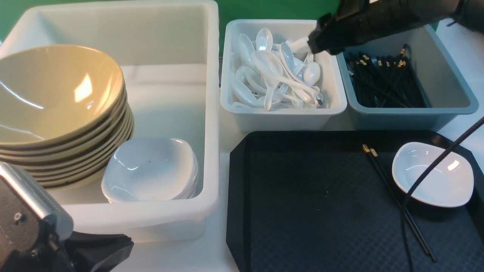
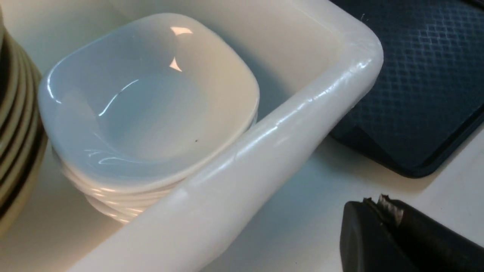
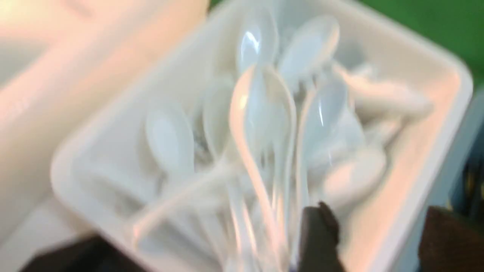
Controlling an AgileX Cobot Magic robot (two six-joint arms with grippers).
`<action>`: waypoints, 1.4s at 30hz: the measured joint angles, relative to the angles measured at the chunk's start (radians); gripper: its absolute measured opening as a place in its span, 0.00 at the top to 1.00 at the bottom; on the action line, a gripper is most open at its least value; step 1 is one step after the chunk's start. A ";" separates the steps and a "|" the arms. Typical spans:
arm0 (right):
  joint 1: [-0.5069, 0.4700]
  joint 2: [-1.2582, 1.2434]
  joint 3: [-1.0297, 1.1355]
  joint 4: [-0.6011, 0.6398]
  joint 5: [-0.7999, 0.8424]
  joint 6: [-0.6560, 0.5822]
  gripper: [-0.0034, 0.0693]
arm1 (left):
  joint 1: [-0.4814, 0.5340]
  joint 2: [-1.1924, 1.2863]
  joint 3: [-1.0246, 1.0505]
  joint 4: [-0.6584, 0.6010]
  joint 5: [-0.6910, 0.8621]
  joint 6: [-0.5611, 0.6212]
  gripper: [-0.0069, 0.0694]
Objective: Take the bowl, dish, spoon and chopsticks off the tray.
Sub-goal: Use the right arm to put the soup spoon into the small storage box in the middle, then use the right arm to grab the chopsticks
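Obscured: right wrist view blurred throughout; tray [image 1: 302, 196] cut off by the front view's lower and right edges; bowl stack [image 1: 75, 166] cut off at its left edge; a black cable [image 1: 438, 160] crosses the dish [image 1: 442, 185] and chopsticks [image 1: 382, 175]; the right arm covers the far corners of two tubs. Right gripper [image 3: 378, 219]: over the spoon tub [image 1: 283, 119], fingers apart, nothing between them. Left gripper [image 2: 378, 204]: jaws together, empty, low beside the white tub [image 2: 264, 143]. Spoon [image 3: 261, 124]: glossy white, deep oval scoop, atop the heap, handle running toward one finger; contact indistinct. Dish: white, shallow, rounded-square, on the tray's right side. Chopsticks: black pair, gold bands at the far ends, slantwise on the tray, just left of the dish. Bowl [image 1: 56, 90]: olive-yellow, dark outside, topping the tilted stack. White tub: bowl stack, with a dish stack [image 1: 149, 166] beside it. Spoon tub: loose spoons [image 1: 272, 75]. Blue-grey tub [image 1: 397, 121]: chopstick heap [image 1: 382, 79].
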 joint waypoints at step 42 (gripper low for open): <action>-0.006 -0.115 0.803 -0.068 -0.276 0.064 0.80 | 0.000 -0.078 0.012 0.022 -0.049 0.028 0.92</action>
